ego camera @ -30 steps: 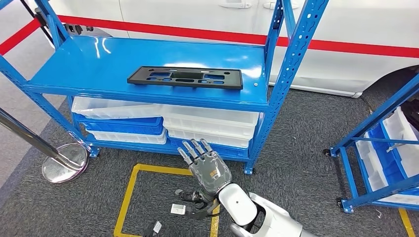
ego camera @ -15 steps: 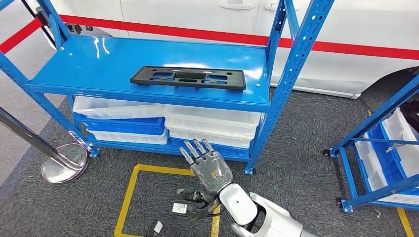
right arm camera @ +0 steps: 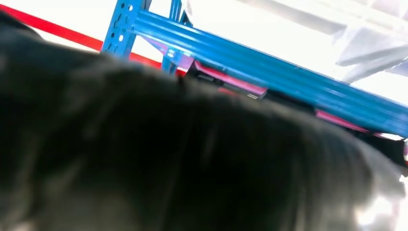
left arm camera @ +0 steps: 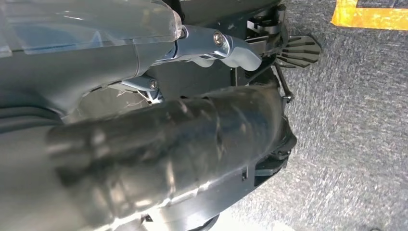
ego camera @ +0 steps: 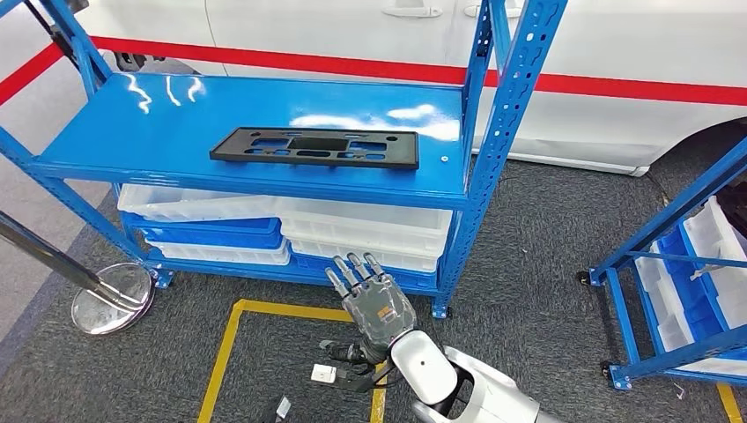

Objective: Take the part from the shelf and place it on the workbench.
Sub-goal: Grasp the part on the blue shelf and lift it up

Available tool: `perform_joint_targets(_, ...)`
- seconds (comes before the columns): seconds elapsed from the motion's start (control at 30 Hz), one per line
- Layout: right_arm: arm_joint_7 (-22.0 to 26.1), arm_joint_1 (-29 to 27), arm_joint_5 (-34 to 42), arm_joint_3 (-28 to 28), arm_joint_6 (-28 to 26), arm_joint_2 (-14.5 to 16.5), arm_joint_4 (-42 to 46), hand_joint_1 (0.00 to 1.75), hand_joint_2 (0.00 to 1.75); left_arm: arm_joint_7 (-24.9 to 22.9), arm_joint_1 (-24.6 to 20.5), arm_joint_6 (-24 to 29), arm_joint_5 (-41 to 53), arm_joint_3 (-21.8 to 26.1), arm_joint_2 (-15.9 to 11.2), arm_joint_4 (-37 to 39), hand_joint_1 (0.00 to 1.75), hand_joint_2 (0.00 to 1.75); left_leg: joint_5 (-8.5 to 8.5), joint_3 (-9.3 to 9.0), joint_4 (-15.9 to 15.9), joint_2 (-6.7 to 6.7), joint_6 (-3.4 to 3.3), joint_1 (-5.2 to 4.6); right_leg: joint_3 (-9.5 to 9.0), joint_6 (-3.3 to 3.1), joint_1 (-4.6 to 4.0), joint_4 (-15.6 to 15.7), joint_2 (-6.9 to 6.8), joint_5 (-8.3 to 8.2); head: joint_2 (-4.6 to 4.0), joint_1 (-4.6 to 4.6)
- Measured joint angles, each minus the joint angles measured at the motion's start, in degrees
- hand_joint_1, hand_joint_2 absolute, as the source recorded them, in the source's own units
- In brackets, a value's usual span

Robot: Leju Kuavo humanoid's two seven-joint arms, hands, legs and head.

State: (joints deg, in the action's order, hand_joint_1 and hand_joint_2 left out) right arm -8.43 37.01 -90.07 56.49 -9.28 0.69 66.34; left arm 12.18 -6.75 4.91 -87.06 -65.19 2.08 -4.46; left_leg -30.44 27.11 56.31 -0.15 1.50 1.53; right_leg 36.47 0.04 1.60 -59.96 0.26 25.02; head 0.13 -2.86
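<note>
The part, a flat black plate with several cutouts (ego camera: pixel 313 147), lies on the top board of the blue shelf (ego camera: pixel 141 123), near its front edge. My right hand (ego camera: pixel 374 300) is low in front of the shelf's bottom level, well below the plate, fingers straight and spread, holding nothing. In the right wrist view that hand is a dark blur (right arm camera: pixel 168 159) with a blue shelf beam (right arm camera: pixel 269 72) beyond it. The left wrist view has a dark blurred shape (left arm camera: pixel 159 159) close to the camera above grey carpet; how my left hand stands cannot be read from it.
White and blue bins (ego camera: pixel 370 225) fill the shelf's lower levels. A blue upright post (ego camera: pixel 493 159) stands at its right front corner. A second blue rack (ego camera: pixel 678 264) is at the right, a chrome stanchion base (ego camera: pixel 110 295) at the left, yellow floor tape (ego camera: pixel 264 308) below.
The camera has moved, so the shelf and plate sit slightly further left in the picture. My right hand keeps its spread pose and place.
</note>
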Motion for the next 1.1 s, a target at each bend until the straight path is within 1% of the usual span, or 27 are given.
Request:
perform_joint_targets(0.03,0.0,0.1,0.0,0.1,0.0,0.1,0.0,0.0,0.0,0.0,-0.1,0.0,0.0,-0.1,0.0,0.0,0.0,0.0,-0.5,0.15,0.9,0.05,0.21,0.07,-0.46,-0.52,0.02,0.2,0.02,0.35,0.0,-0.06)
perform_joint_targets(0.07,0.0,0.3,0.0,0.4,0.1,0.3,-0.1,0.0,0.0,-0.1,-0.2,0.0,0.0,-0.2,0.0,0.0,0.0,0.0,-1.38,1.14,3.1,0.05,0.35,0.08,-1.05,-0.96,0.06,0.3,-0.01,0.7,0.0,-0.14)
perform_joint_targets(0.1,0.0,0.5,0.0,0.6,0.2,0.5,-0.1,0.0,0.0,-0.1,-0.3,0.0,0.0,-0.3,0.0,0.0,0.0,0.0,-2.5,3.01,6.6,0.06,0.41,0.02,-1.63,-1.32,-0.03,0.5,-0.08,1.09,0.0,-0.23)
perform_joint_targets(0.13,0.1,0.6,0.0,1.0,0.4,0.6,-0.2,0.0,0.0,-0.1,-0.5,0.0,0.0,-0.3,0.0,0.0,0.0,0.0,-3.71,5.59,10.9,0.06,0.42,-0.08,-2.19,-1.6,-0.19,0.6,-0.17,1.53,0.0,-0.28)
perform_joint_targets(0.17,0.1,0.7,0.0,1.4,0.5,0.8,-0.3,0.0,0.0,-0.1,-0.8,0.0,0.0,-0.3,0.0,0.0,0.0,0.0,-4.46,8.23,14.8,0.05,0.37,-0.22,-2.77,-1.76,-0.38,0.6,-0.23,2.0,0.0,-0.3)
perform_joint_targets(0.2,0.2,0.7,0.0,1.9,0.7,1.0,-0.4,0.0,0.0,-0.1,-1.0,0.0,0.0,-0.3,-0.1,0.0,0.0,0.0,-4.25,10.24,17.2,0.04,0.24,-0.37,-3.47,-1.87,-0.59,0.6,-0.25,2.54,0.0,-0.31)
perform_joint_targets(0.23,0.2,0.7,0.0,2.3,0.9,1.1,-0.4,0.0,0.0,-0.1,-1.2,0.0,0.0,-0.3,-0.1,0.0,0.0,0.0,-2.81,11.3,17.6,0.04,0.0,-0.51,-4.28,-1.95,-0.77,0.6,-0.21,3.15,0.0,-0.29)
perform_joint_targets(0.27,0.2,0.7,0.0,2.6,1.0,1.3,-0.5,0.0,0.0,-0.1,-1.3,0.1,0.0,-0.3,-0.1,0.0,0.0,0.0,-0.22,11.37,15.8,0.04,-0.35,-0.68,-5.23,-1.97,-0.94,0.6,-0.11,3.79,0.0,-0.29)
perform_joint_targets(0.3,0.2,0.8,0.0,2.8,1.0,1.6,-0.5,0.0,0.0,-0.1,-1.2,0.1,0.0,-0.3,0.0,0.0,0.0,0.0,2.92,10.77,12.4,0.04,-0.82,-0.86,-6.19,-1.94,-1.07,0.7,0.01,4.49,0.0,-0.28)
perform_joint_targets(0.33,0.3,0.8,0.0,3.0,1.1,1.8,-0.6,0.0,0.0,-0.2,-1.1,0.1,0.0,-0.3,0.0,0.0,0.0,0.0,5.26,10.0,9.5,0.03,-1.26,-1.11,-6.91,-1.84,-1.2,0.8,0.12,5.08,0.0,-0.19)
perform_joint_targets(0.37,0.3,0.9,0.0,3.2,1.1,2.0,-0.6,0.0,0.0,-0.2,-0.9,0.1,0.0,-0.4,0.0,0.0,0.0,0.0,6.78,9.15,7.0,0.04,-1.72,-1.42,-7.5,-1.62,-1.29,0.9,0.25,5.54,0.01,-0.11)
perform_joint_targets(0.4,0.4,1.0,0.0,3.4,1.1,2.1,-0.7,0.0,0.0,-0.2,-0.8,0.1,0.0,-0.4,0.0,0.1,0.0,0.0,7.0,8.42,5.4,0.06,-2.12,-1.7,-7.83,-1.35,-1.3,1.2,0.29,5.85,0.01,-0.04)
perform_joint_targets(0.47,0.6,1.1,0.0,3.7,1.2,2.3,-0.7,0.0,0.0,-0.3,-0.8,0.1,0.0,-0.6,0.1,0.1,0.0,0.0,5.66,7.12,3.3,0.15,-2.71,-1.96,-8.09,-0.82,-1.33,1.4,0.21,5.95,0.01,-0.06)
perform_joint_targets(0.53,0.7,1.3,0.0,3.8,1.2,2.3,-0.6,0.0,0.0,-0.2,-0.7,0.0,0.0,-0.8,0.2,0.1,0.0,0.0,4.77,5.8,1.5,0.11,-3.12,-1.56,-7.63,-0.44,-1.37,0.5,-0.03,6.13,0.0,-0.08)
perform_joint_targets(0.57,0.7,1.5,0.0,3.9,1.2,2.4,-0.6,0.0,0.0,0.0,-0.7,-0.1,0.0,-0.9,0.3,0.1,0.0,0.0,4.61,5.15,1.0,0.05,-3.33,-1.36,-6.78,-0.25,-1.38,-1.2,-0.08,6.6,0.0,-0.05)
perform_joint_targets(0.6,0.6,1.7,0.0,3.9,1.3,2.4,-0.6,0.0,0.0,0.2,-0.7,-0.2,0.0,-1.1,0.4,0.1,0.0,0.0,4.46,4.54,0.7,0.0,-3.55,-1.22,-5.12,-0.02,-1.34,-3.9,-0.09,7.44,0.0,-0.03)
perform_joint_targets(0.67,0.4,1.8,0.0,4.1,1.5,2.3,-0.8,0.0,0.0,0.9,-0.5,-0.2,0.0,-1.4,0.4,0.1,0.0,0.0,3.78,3.73,0.6,-0.04,-3.91,-1.26,-0.17,0.38,-1.27,-10.9,-0.09,9.62,0.0,-0.02)
perform_joint_targets(0.7,0.3,1.8,0.0,4.2,1.6,2.2,-0.9,0.0,0.0,1.3,-0.4,-0.1,0.0,-1.6,0.5,0.1,0.0,0.0,3.35,3.32,0.6,-0.07,-3.98,-1.3,2.24,0.49,-1.25,-13.4,-0.1,10.01,0.0,-0.02)
perform_joint_targets(0.73,0.2,1.7,0.0,4.4,1.8,2.1,-1.0,0.0,0.0,1.6,-0.3,-0.1,0.0,-1.8,0.5,0.1,0.0,0.0,2.89,2.78,0.7,-0.11,-3.97,-1.36,3.81,0.5,-1.24,-14.1,-0.1,9.32,0.0,-0.02)
perform_joint_targets(0.77,0.1,1.7,0.0,4.5,1.8,2.0,-1.1,0.0,0.0,1.6,-0.3,0.0,0.0,-2.0,0.5,0.1,0.0,0.0,2.37,2.12,0.7,-0.16,-3.92,-1.41,4.35,0.37,-1.28,-12.7,-0.1,7.32,0.0,-0.01)
perform_joint_targets(0.83,-0.1,1.7,0.0,4.7,1.9,1.9,-1.3,0.0,0.0,1.4,-0.2,0.1,-0.1,-2.5,0.6,0.1,0.0,0.0,1.2,0.58,0.6,-0.22,-3.68,-1.52,3.05,-0.35,-1.58,-5.9,-0.14,1.34,0.0,-0.03)
perform_joint_targets(0.87,-0.1,1.8,0.0,4.8,1.9,1.8,-1.4,0.0,0.0,1.3,-0.2,0.1,-0.1,-2.6,0.7,0.1,0.0,0.0,0.69,0.01,0.6,-0.24,-3.47,-1.56,2.43,-0.78,-1.87,-3.0,-0.15,-0.33,0.0,-0.09)
perform_joint_targets(0.9,-0.2,1.8,0.0,4.9,2.0,1.8,-1.5,0.0,0.0,1.3,-0.2,0.1,-0.2,-2.8,0.7,0.1,0.0,0.0,0.22,-0.25,0.7,-0.23,-3.16,-1.57,1.91,-1.28,-2.14,-1.1,-0.16,-1.37,0.0,-0.1)
perform_joint_targets(0.97,-0.4,1.9,0.0,5.2,2.0,1.7,-1.8,0.0,0.0,1.3,-0.3,0.1,-0.2,-2.9,0.8,0.1,0.0,0.0,-0.25,-0.65,1.0,-0.2,-2.48,-1.66,1.65,-2.08,-2.44,-0.3,-0.09,-1.03,0.0,-0.09)
perform_joint_targets(1.03,-0.5,2.1,0.0,5.5,2.0,1.8,-2.0,0.0,0.0,1.3,-0.4,0.1,-0.2,-3.1,0.8,0.1,0.0,0.0,-0.83,-0.98,1.7,-0.15,-1.98,-1.74,0.52,-2.69,-2.05,0.5,0.02,-1.13,0.0,-0.06)
perform_joint_targets(1.07,-0.5,2.2,0.0,5.6,2.0,1.9,-2.0,0.0,0.0,1.4,-0.4,0.1,-0.2,-3.2,0.8,0.1,0.0,0.0,-1.53,-0.56,2.9,-0.15,-1.71,-1.7,-0.12,-2.92,-1.79,0.9,0.04,-1.0,0.0,-0.14)
perform_joint_targets(1.1,-0.5,2.3,0.0,5.8,2.0,2.0,-2.0,0.0,0.0,1.4,-0.4,0.2,-0.2,-3.3,0.8,0.1,0.0,0.0,-2.7,0.47,5.1,-0.14,-1.4,-1.58,-0.68,-3.06,-1.57,1.3,0.05,-0.91,0.0,-0.2)
